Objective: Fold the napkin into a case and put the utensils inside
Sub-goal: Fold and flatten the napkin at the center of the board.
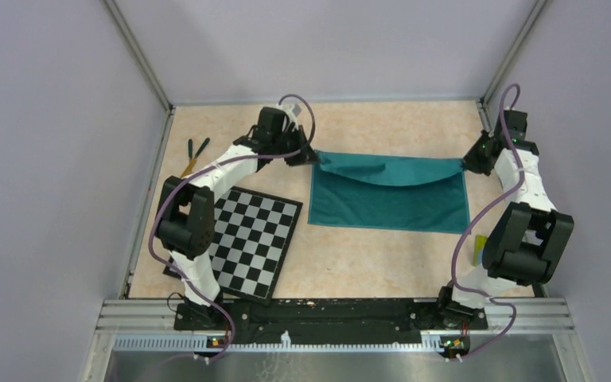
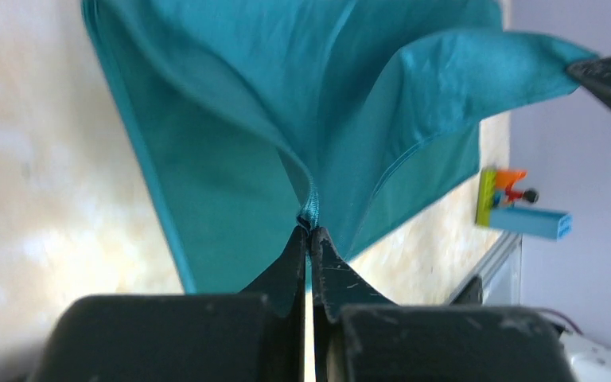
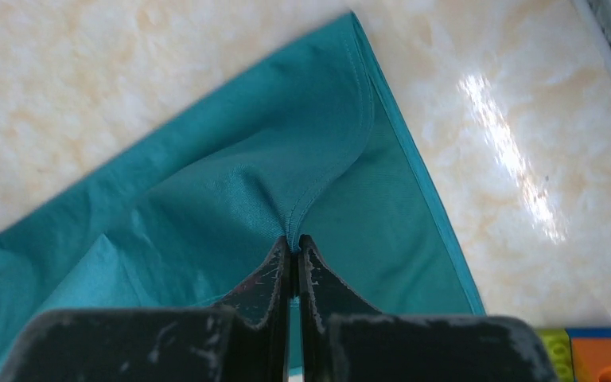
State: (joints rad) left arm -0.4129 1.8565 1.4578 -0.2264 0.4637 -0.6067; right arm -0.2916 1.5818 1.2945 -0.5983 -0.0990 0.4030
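Teal napkin (image 1: 390,203), far corners pinched in left fingers (image 2: 285,274), right fingers (image 3: 264,280)

Top cam: we look down from high behind the 6 o'clock edge, facing 12, far enough back to frame the whole tabletop (image 1: 366,270). Each wrist cam sits right behind its own hand, very close on the napkin (image 1: 390,199). The left hand (image 2: 310,232) view faces roughly 3 o'clock, the right hand (image 3: 293,240) view roughly 9. All three views share that cloth.
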